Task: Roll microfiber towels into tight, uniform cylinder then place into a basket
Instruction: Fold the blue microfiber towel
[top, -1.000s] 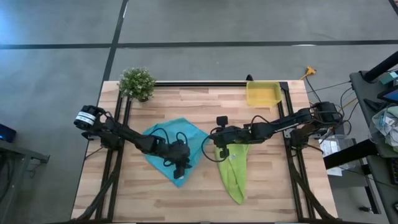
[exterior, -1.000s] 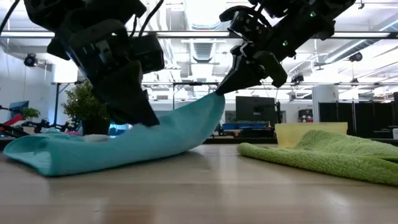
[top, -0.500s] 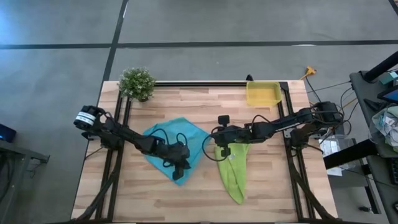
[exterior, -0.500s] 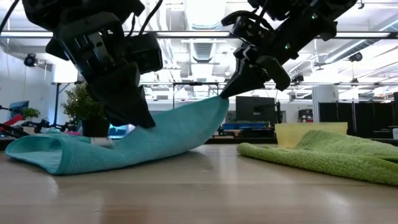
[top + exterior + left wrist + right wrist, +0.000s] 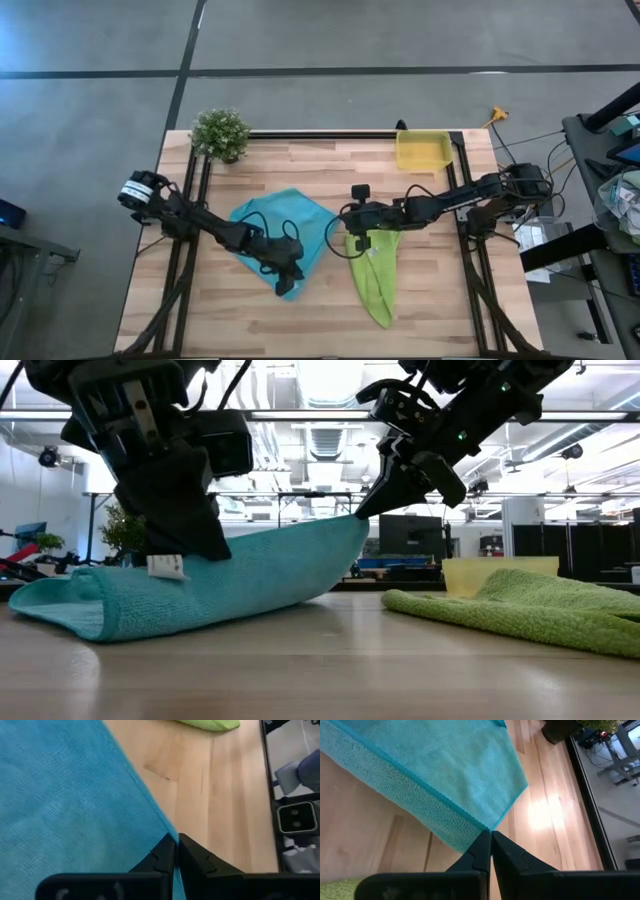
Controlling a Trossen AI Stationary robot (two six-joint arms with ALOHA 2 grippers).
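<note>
**Both grippers pinched on the turquoise towel, corners lifted**

Left gripper (image 5: 288, 284): jaws fully closed on the near corner of the thin turquoise-blue microfiber towel (image 5: 283, 228), edge caught between the fingertips (image 5: 165, 854). A small white tag (image 5: 167, 567) hangs just below the grip in the low view.

Right gripper (image 5: 343, 222): jaws fully closed on the towel's right-hand corner, holding it raised off the light wooden table (image 5: 330, 160). The cloth slopes down from that corner to a fold resting on the tabletop.

Lime-green microfiber towel (image 5: 374, 275): lying loose and crumpled on the table just right of the turquoise one, under the right arm, not gripped.

Shallow bright-yellow plastic basket (image 5: 422, 151): at the far edge of the table, well apart from both towels, nothing visible in it. Small green potted plant (image 5: 220, 133) at the far left corner.
</note>
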